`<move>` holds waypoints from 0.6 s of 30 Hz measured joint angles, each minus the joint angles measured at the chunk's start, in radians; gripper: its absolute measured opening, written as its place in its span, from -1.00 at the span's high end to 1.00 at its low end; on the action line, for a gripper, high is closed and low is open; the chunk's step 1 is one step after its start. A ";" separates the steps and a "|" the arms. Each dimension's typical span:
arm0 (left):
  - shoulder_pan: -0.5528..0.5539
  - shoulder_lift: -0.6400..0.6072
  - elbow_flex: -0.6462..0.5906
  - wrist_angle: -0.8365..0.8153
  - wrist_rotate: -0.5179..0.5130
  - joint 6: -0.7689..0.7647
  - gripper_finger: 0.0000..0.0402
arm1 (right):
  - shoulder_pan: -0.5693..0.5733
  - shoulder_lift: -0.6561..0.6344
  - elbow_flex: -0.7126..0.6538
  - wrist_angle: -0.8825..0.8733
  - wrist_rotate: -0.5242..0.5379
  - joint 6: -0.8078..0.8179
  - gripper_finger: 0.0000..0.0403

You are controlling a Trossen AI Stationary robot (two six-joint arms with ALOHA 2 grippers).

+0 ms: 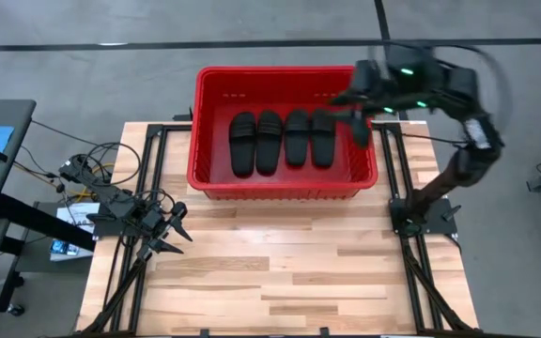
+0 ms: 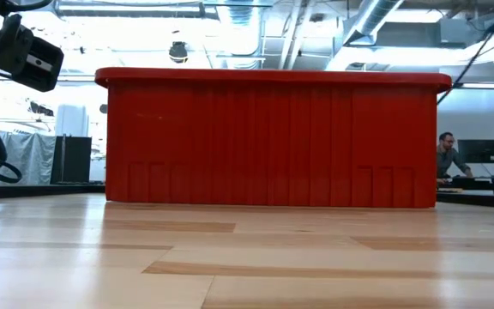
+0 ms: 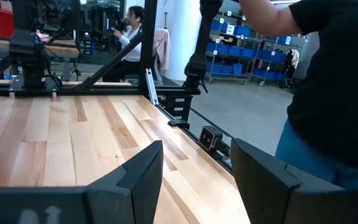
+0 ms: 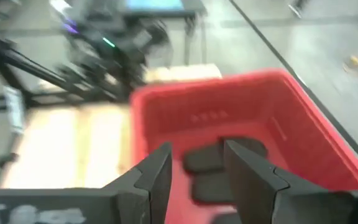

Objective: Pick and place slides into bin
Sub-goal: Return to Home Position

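Several black slides lie side by side, soles down, on the floor of the red bin at the table's far middle. The right wrist view shows some of them inside the bin. My right gripper is open and empty above the bin's right end. My left gripper is open and empty, well above the table at its left side, away from the bin.
The low view shows the bin's ribbed near wall. Bare wooden tabletop lies in front of the bin. A person stands close beyond the table's edge in the left wrist view; other people are farther off in the room.
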 joint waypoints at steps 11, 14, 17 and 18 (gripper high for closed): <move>0.000 0.000 0.000 0.000 0.000 0.000 0.11 | 0.536 -0.218 -0.105 0.061 0.387 0.224 0.33; 0.000 0.000 0.000 0.000 0.000 0.000 0.11 | 0.722 -0.282 -0.242 0.098 0.606 0.293 0.33; 0.000 0.000 0.000 0.000 0.000 0.000 0.11 | 0.879 -0.350 -0.412 0.176 0.788 0.354 0.33; 0.000 0.000 0.000 0.000 0.000 0.000 0.11 | 0.924 -0.374 -0.470 0.208 0.834 0.366 0.33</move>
